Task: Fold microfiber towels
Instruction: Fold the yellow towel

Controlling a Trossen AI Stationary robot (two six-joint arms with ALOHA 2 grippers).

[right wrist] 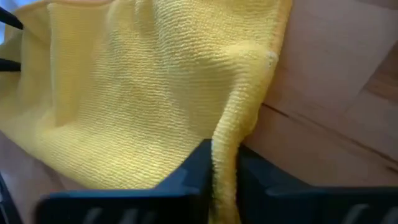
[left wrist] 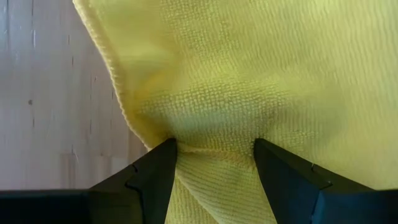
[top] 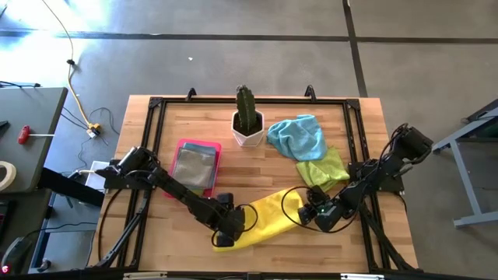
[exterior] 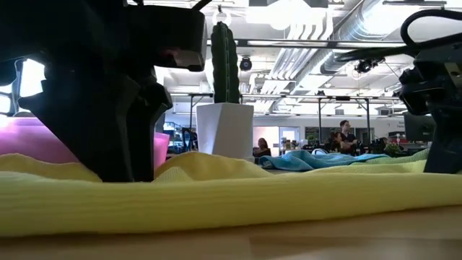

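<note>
A yellow microfiber towel [top: 268, 218] lies slantwise on the wooden table near its front edge, rumpled. My left gripper [top: 231, 232] stands at the towel's near-left end and is part open on it [left wrist: 214, 168]. My right gripper [top: 310, 211] is at the towel's far-right end, shut on its edge [right wrist: 224, 171]. A light blue towel [top: 299, 136] and a lime green towel [top: 323, 167] lie crumpled at the back right. A grey towel [top: 194, 166] lies folded in a pink tray [top: 180, 148]. My left gripper's two fingers stand apart on the yellow towel [left wrist: 214, 146], close to the towel's side edge. The fingers [left wrist: 155, 171] come steeply from above. Creases run toward the fingers, and the cloth around them lies on the table. My right gripper pinches a raised fold at the yellow towel's edge [right wrist: 233, 134] between its two fingers, close to a corner [right wrist: 270, 56]. The fingers [right wrist: 193, 168] come slanting down from the table's right side. The rest of the towel lies slack on the wood.
A cactus in a white pot [top: 247, 124] stands at the back middle, between the pink tray and the blue towel. A black frame rail [top: 249, 99] runs round the tabletop. Bare wood [top: 179, 225] shows at the near left.
</note>
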